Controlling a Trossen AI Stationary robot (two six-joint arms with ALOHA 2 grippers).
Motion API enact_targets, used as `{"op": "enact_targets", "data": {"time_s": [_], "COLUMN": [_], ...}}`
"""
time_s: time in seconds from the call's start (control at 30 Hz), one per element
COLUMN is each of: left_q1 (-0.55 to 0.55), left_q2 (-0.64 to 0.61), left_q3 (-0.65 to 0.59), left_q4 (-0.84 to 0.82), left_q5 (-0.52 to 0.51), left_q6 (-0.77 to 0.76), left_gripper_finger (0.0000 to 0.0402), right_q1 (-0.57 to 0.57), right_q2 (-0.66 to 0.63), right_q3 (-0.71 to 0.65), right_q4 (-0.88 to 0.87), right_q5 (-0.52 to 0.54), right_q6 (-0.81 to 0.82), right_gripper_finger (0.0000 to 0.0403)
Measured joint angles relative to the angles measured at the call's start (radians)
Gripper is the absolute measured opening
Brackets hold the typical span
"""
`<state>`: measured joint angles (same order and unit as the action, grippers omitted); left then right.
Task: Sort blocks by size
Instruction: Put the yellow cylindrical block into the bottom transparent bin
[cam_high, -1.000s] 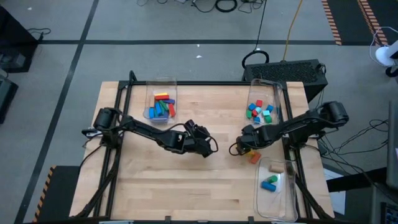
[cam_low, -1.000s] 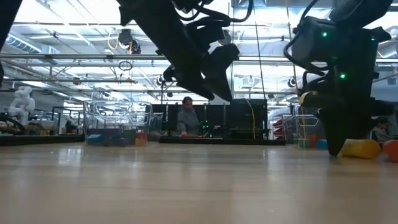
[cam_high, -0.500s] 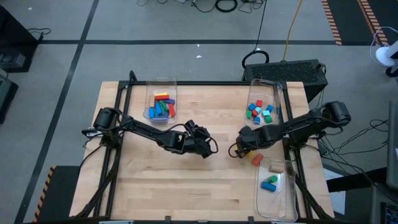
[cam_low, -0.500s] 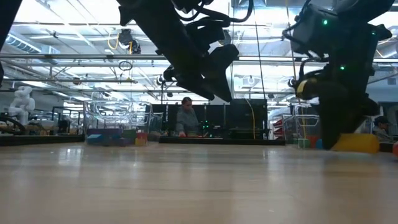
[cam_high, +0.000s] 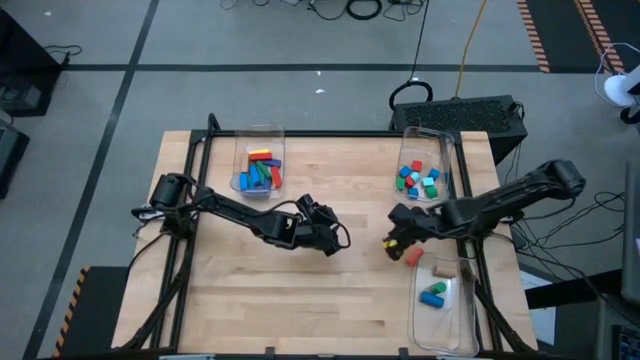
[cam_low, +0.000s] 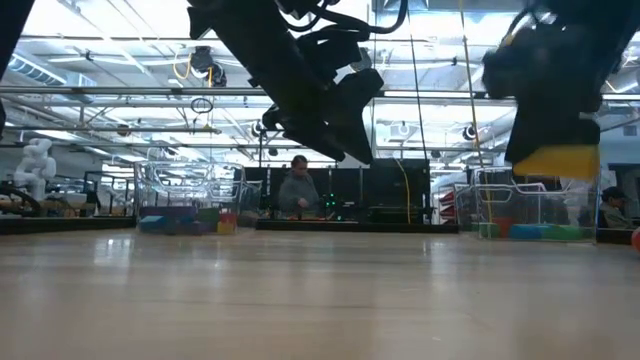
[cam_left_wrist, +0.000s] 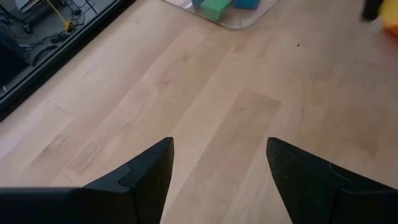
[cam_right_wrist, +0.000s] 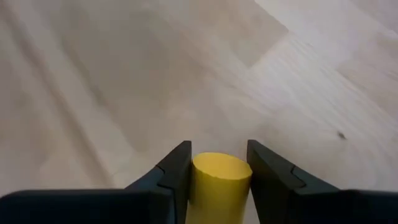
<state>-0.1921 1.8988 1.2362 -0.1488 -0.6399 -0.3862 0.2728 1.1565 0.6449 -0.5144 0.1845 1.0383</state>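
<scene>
Left end effector (cam_high: 338, 240) idle at bench (cam_high: 300, 310) centre, fingers spread, empty. Right end effector (cam_high: 394, 243) right of centre — pinching yellow cylinder (cam_right_wrist: 219, 180), lifted clear of bench. Step: carry. Next — likely move over correct bin (cam_high: 443, 312) at lower right, release.

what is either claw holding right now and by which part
The right claw grips a yellow cylinder by its curved sides, lifted off the table; the left claw holds nothing.

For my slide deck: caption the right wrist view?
Right gripper shut on a yellow cylinder, lifted above the wooden table.
</scene>
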Motion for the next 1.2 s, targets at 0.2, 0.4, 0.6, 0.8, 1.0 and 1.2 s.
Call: {"op": "enact_targets", "data": {"time_s": [0.2, 0.4, 0.6, 0.8, 1.0, 1.2], "left_q1": [-0.001, 0.0, 0.0, 0.0, 0.0, 0.0], "left_q2": [0.0, 0.0, 0.0, 0.0, 0.0, 0.0], "left_q3": [0.0, 0.0, 0.0, 0.0, 0.0, 0.0], "left_q4": [-0.002, -0.002, -0.002, -0.002, 0.002, 0.002], "left_q5": [0.0, 0.0, 0.0, 0.0, 0.0, 0.0], "left_q6": [0.0, 0.0, 0.0, -0.001, -0.002, -0.025], "left_gripper_finger": [0.0258, 0.0258, 0.0258, 0.0258, 0.0258, 0.0258], "right_q1": [0.086, 0.178, 0.298, 0.441, 0.559, 0.609], "right_q2": [-0.13, -0.234, -0.25, -0.248, -0.238, -0.158], "right_q3": [0.0, 0.0, 0.0, 0.0, 0.001, 0.001], "right_q4": [0.008, 0.011, 0.011, 0.01, -0.134, -0.312], "right_q5": [0.022, 0.014, -0.089, -0.225, -0.262, -0.254], "right_q6": [-0.034, -0.032, 0.017, 0.083, 0.327, 0.5], "right_gripper_finger": [0.0111, 0.0112, 0.0111, 0.0111, 0.0111, 0.0122]}}
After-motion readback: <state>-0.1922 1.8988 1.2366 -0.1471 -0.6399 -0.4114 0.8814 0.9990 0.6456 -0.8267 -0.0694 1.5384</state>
